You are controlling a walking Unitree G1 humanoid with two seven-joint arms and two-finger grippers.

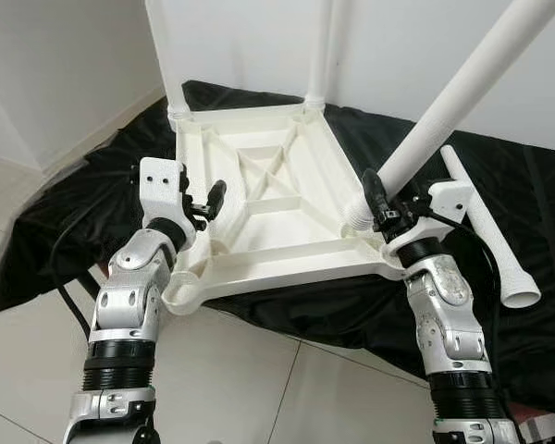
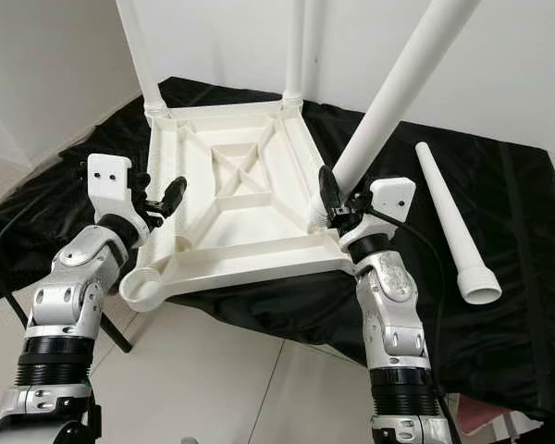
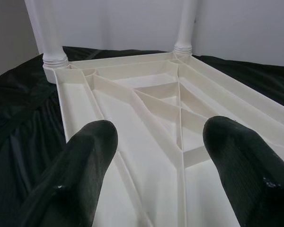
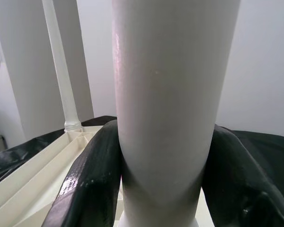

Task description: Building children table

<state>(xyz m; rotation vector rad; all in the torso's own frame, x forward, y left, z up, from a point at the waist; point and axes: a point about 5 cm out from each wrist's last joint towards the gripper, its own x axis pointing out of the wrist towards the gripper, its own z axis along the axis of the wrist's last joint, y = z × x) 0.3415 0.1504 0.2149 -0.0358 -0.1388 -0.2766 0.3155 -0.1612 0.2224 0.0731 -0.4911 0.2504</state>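
White tabletop [image 1: 268, 199], upside down on black cloth [image 1: 536, 203] (two far legs fitted). Right gripper [image 1: 381, 205]: fingers clamped on tilted leg [image 1: 462, 88] at near right corner. Left gripper [image 1: 208, 199]: fingers wide over near left edge. Loose leg [image 2: 453, 227] lying right.

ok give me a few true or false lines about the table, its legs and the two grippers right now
1. The tabletop lies upside down on a black cloth. True.
2. The right gripper is closed on a table leg. True.
3. All four legs are fitted. False: two stand at the far corners, one is held, and a spare leg lies loose on the cloth.
4. The left gripper holds a leg. False: its jaws are open over the tabletop.
5. The near left corner socket has no leg. True.
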